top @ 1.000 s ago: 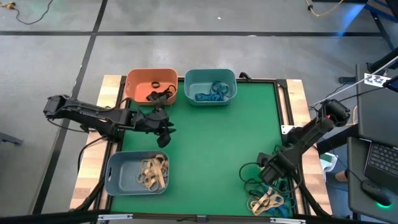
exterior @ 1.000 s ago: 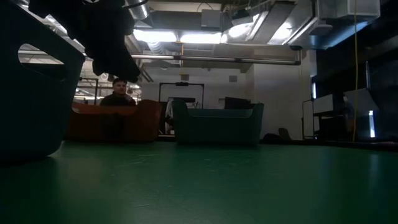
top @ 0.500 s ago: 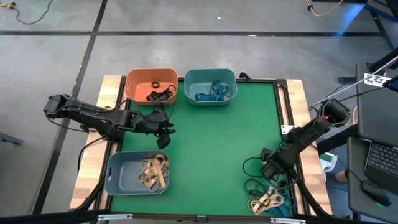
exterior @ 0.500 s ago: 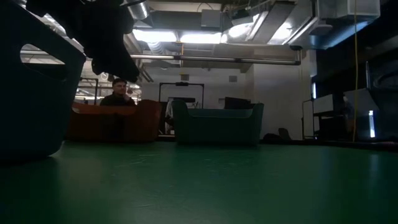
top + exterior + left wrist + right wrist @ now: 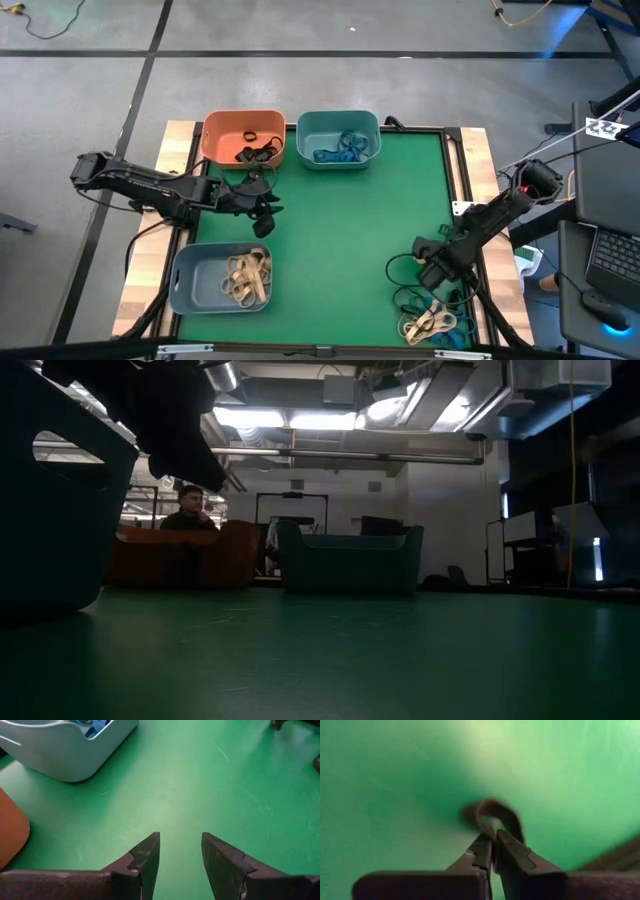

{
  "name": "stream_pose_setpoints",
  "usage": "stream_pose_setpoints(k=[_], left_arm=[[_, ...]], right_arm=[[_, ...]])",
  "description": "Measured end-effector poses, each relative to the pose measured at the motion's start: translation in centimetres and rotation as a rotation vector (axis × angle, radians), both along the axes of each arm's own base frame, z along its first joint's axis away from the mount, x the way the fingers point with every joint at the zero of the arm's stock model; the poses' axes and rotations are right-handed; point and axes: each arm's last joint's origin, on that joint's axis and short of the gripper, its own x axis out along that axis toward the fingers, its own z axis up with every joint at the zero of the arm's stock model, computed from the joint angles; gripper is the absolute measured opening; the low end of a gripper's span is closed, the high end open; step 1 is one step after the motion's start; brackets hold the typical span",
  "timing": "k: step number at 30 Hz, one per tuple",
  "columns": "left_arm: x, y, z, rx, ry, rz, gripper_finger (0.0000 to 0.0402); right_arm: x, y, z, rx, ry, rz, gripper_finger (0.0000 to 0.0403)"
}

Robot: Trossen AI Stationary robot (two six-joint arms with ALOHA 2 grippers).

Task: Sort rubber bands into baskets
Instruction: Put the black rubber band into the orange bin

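On green mat, right end effector (image 5: 492,847) pinching dark rubber band (image 5: 495,815), left end effector (image 5: 180,852) released, orange basket (image 5: 243,137) holding black bands (image 5: 255,150)

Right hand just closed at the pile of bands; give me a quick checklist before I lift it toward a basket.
1. Right hand shut on a band: ok, a dark rubber band loops out from its pinched tips.
2. Only one band caught: cannot tell; the pile of bands lies close by.
3. Band colour for choosing a basket: cannot tell for sure; it looks dark.
4. Orange basket reachable: not ok, the left hand hangs open just in front of it.
5. Teal basket and grey-blue basket unobstructed: ok.
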Motion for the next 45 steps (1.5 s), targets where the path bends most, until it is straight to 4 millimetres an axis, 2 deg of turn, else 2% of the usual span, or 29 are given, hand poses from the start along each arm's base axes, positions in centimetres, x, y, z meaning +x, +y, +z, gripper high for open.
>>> stream_pose_setpoints(k=[6,13,18,24,31,37,42,45], left_arm=[[0.5,-0.3,0.6,0.029,-0.065,-0.042,0.0141],[1.3,-1.4,2.1,0.056,-0.240,-0.115,0.0141],[2.4,-2.2,2.2,0.065,-0.313,-0.151,0.0141],[4.9,-3.1,0.8,0.045,-0.382,-0.177,0.0141],[7.4,-4.1,-1.0,-0.034,-0.503,-0.233,0.0141],[8.8,-5.0,-3.0,-0.062,-0.529,-0.246,0.0141],[9.5,-5.6,-4.0,-0.096,-0.589,-0.250,0.0141],[10.0,-5.9,-4.5,-0.108,-0.577,-0.248,0.0141]], right_arm=[[2.6,1.5,2.4,-0.085,-0.315,0.086,0.0005],[5.3,2.8,3.5,-0.196,-0.744,0.184,0.0014],[6.7,3.4,4.6,-0.326,-0.944,0.245,0.0004],[9.0,2.4,5.5,-0.404,-1.016,0.267,0.0011],[11.8,0.9,5.5,-0.425,-1.045,0.294,0.0011],[14.3,-0.1,5.6,-0.335,-1.122,0.357,0.0012],[15.4,-1.0,4.8,-0.287,-1.113,0.376,0.0012],[15.7,-0.8,4.2,-0.282,-1.108,0.383,0.0012]])
